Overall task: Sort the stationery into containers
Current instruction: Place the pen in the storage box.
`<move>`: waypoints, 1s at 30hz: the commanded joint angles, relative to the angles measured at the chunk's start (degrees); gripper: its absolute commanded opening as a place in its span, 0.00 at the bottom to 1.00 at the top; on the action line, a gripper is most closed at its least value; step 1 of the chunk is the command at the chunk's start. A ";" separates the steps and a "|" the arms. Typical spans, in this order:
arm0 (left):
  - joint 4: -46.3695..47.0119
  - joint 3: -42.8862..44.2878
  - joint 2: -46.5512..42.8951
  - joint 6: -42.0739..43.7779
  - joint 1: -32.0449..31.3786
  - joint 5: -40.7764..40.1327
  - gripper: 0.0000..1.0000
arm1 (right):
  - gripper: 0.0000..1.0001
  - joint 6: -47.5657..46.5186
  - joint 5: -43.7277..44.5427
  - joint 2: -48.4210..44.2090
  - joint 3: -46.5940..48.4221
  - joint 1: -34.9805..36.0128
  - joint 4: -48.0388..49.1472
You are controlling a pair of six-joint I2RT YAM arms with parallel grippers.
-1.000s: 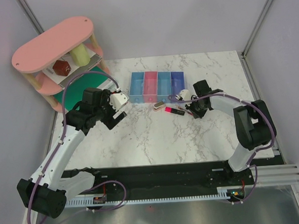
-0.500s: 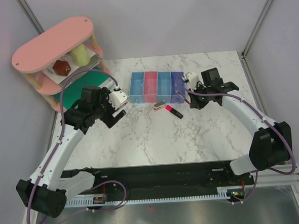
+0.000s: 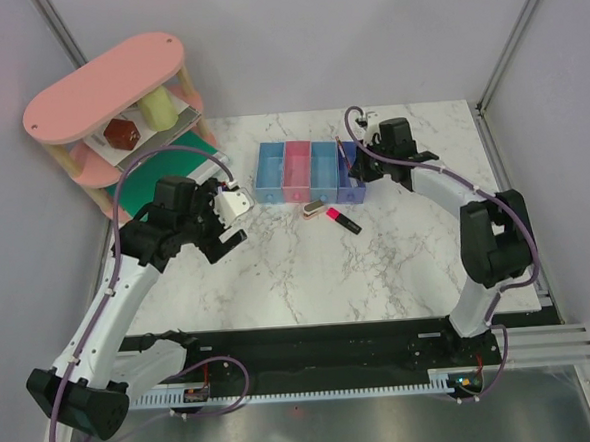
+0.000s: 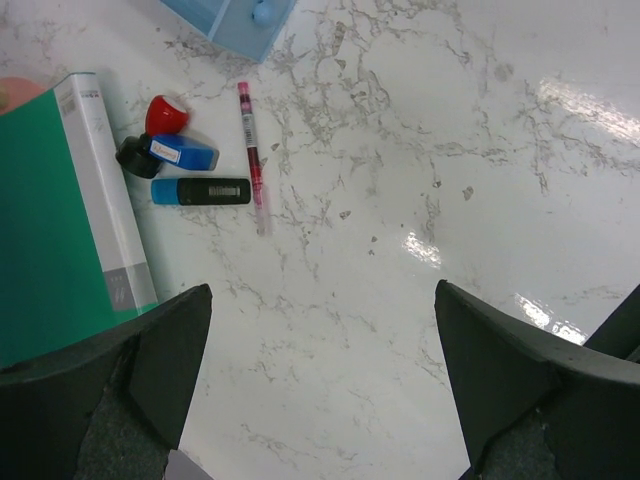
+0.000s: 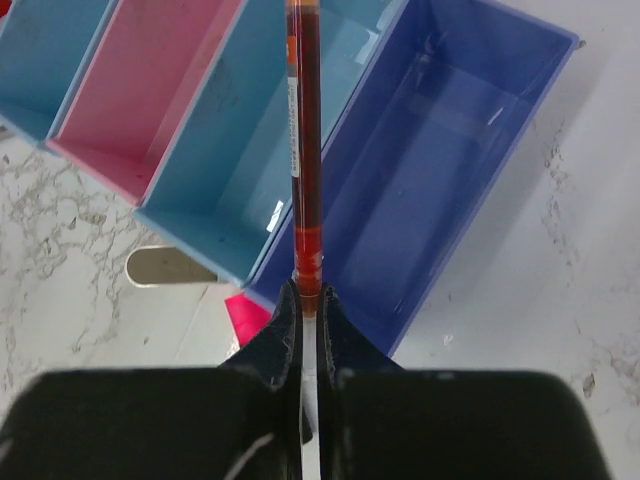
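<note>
The white marble tabletop (image 3: pixel 309 280) lies open in front of the row of four plastic bins (image 3: pixel 311 172), save a pink-capped black marker (image 3: pixel 343 220) and beige stapler-like block (image 3: pixel 314 209) just before them; a pink tiered shelf (image 3: pixel 107 97) blocks the rear-left corner.

White marble-veined tabletop (image 3: pixel 308 270), glossy, with bright glare patches (image 4: pixel 575 100). Plain pale lilac-grey walls (image 3: pixel 314 39) on three sides. Aluminium corner posts (image 3: pixel 512 37). Pink oval tiered shelf (image 3: pixel 106 84) at far left corner. Black strip (image 3: pixel 313 345) along near edge.
</note>
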 commanded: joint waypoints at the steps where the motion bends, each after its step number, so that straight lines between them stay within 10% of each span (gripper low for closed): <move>1: -2.80 2.17 -1.43 4.03 -0.21 4.57 1.00 | 0.00 5.92 1.74 5.05 5.55 -0.34 11.83; 27: -2.80 4.28 4.45 4.56 -0.38 10.98 1.00 | 0.08 2.15 6.14 4.72 3.36 -1.84 12.54; 30: -2.19 4.63 5.86 4.29 -0.47 12.04 1.00 | 0.34 1.62 6.31 3.75 3.36 -1.93 12.37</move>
